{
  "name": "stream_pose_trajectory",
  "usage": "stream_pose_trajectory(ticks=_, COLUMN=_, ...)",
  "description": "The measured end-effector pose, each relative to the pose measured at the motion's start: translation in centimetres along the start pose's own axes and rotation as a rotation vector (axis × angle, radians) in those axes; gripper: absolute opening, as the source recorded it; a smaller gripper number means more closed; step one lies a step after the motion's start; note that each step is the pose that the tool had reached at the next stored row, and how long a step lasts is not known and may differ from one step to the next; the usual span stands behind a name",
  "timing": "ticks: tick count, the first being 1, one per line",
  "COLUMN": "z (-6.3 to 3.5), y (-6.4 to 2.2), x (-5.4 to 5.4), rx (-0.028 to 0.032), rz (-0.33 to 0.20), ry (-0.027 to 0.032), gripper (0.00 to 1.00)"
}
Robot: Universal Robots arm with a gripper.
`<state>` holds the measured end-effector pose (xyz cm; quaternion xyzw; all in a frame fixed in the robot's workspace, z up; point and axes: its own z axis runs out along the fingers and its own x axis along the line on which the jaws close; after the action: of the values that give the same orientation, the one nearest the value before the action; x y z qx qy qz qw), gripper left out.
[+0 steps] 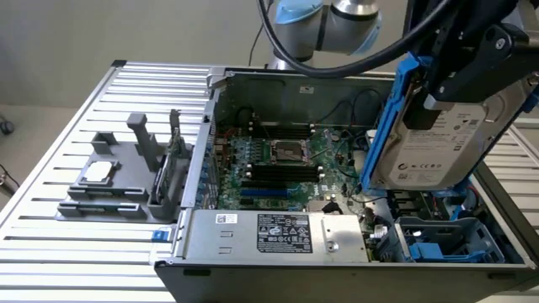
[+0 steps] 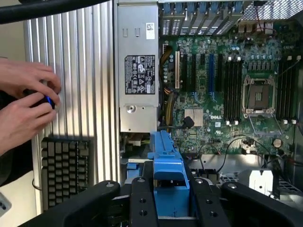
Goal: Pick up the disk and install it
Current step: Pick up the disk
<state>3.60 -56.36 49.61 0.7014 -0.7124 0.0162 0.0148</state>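
The disk, a silver-grey hard drive with a white label in a blue plastic carrier, hangs upright above the open computer case, at the exterior view's right. My gripper is shut on its upper end, black fingers clamped over the carrier. In the wrist view the blue carrier sticks out between my black fingers, over the drive bay area beside the motherboard. Below the disk sits the blue-lined drive bay.
A silver labelled power-supply box lies along the case's near side. A grey fixture with a small square silver chip stands at the exterior view's left on the slatted table. A person's hands are over the table's edge, and a keyboard is on the table.
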Motion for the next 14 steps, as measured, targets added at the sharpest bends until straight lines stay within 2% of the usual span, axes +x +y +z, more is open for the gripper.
stream_pose_trajectory(ticks=3, z=0.05, y=-0.96, x=0.7, rx=-0.0011, rz=0.0, ry=0.0, gripper=0.32)
stream_pose_trajectory(ticks=7, z=0.21, y=-2.69, x=1.3, rx=-0.0018, rz=0.0, ry=-0.0001, gripper=0.32)
stream_pose_trajectory(ticks=14, z=1.42, y=-5.87, x=1.5, rx=-0.0018, rz=0.0, ry=0.0, gripper=0.32)
